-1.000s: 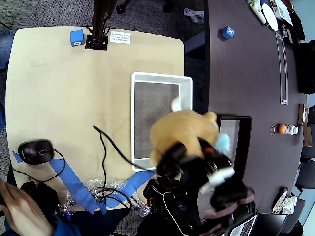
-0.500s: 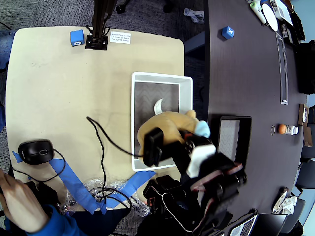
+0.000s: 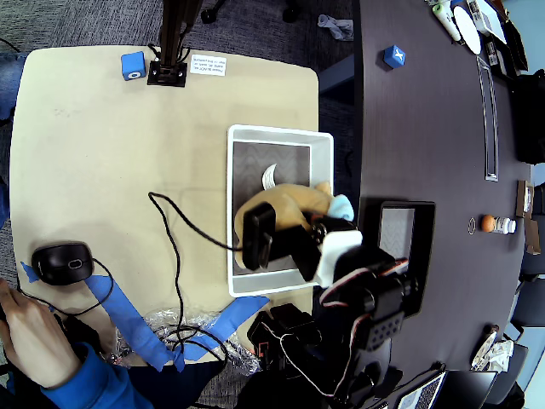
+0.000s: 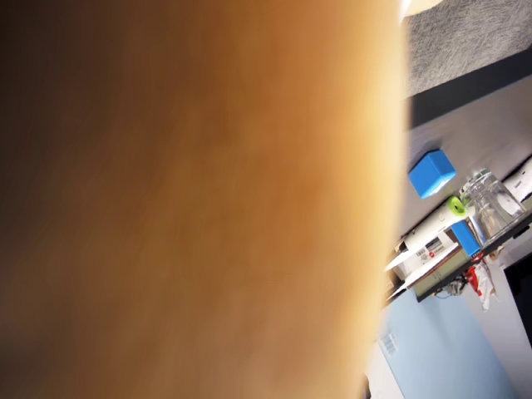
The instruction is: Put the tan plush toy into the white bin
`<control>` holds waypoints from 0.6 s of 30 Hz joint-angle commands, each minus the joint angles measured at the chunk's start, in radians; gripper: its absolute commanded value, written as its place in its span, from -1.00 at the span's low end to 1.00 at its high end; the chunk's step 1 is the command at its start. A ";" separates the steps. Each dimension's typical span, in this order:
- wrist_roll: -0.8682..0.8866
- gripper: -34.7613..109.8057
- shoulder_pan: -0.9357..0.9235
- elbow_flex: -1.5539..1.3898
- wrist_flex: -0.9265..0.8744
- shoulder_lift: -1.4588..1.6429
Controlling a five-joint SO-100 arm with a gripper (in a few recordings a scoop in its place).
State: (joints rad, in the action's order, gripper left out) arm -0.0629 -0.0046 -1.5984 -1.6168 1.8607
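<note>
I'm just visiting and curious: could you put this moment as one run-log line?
phase: placing | gripper: shut on tan plush toy | toy: over white bin, one end past its rim | release: not yet

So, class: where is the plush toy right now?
In the overhead view the plush toy sits over the white bin, at its middle toward the right wall, with the black gripper on its lower side.
</note>
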 commanded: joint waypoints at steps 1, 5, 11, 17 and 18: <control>-0.023 -0.47 -0.006 0.015 0.018 0.032; -0.023 -0.34 -0.006 0.015 0.021 0.028; -0.023 -0.15 -0.006 0.015 0.018 0.037; -0.023 -0.05 -0.006 0.025 0.017 0.038; -0.023 -0.03 -0.006 0.026 0.017 0.038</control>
State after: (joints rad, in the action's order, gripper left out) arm -0.0629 -0.0046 -1.5984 -1.6015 1.8546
